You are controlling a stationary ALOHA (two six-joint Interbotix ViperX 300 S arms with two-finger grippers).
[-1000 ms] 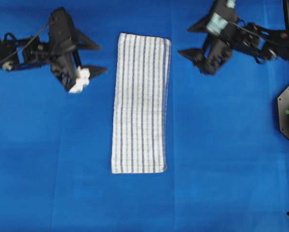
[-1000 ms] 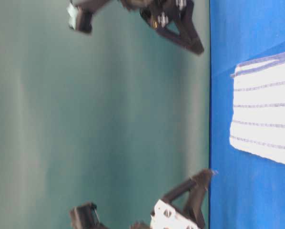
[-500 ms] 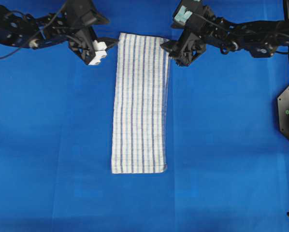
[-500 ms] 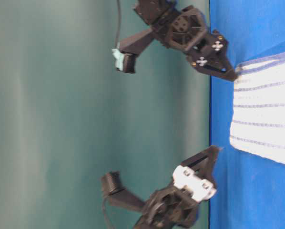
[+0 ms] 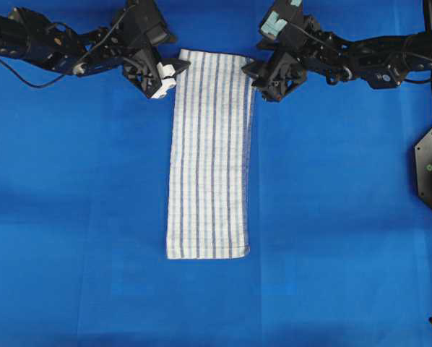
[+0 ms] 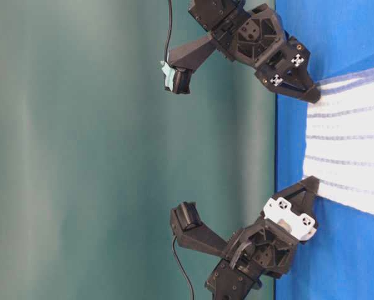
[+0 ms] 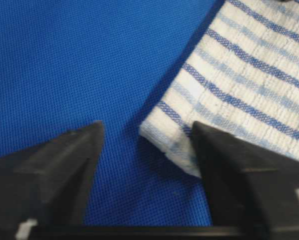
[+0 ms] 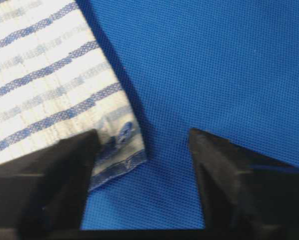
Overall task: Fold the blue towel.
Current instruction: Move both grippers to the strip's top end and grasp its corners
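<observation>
blue table cover point(image 5: 331, 217), unlabelled striped blue towel point(image 5: 210, 152), left gripper point(image 7: 147, 165) and right gripper point(image 8: 142, 160) parted astride its top corners

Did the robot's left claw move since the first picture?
Yes. In the overhead view the left gripper has gone up and right, from beside the blue towel's long left edge to its top left corner. The towel stayed put.
</observation>
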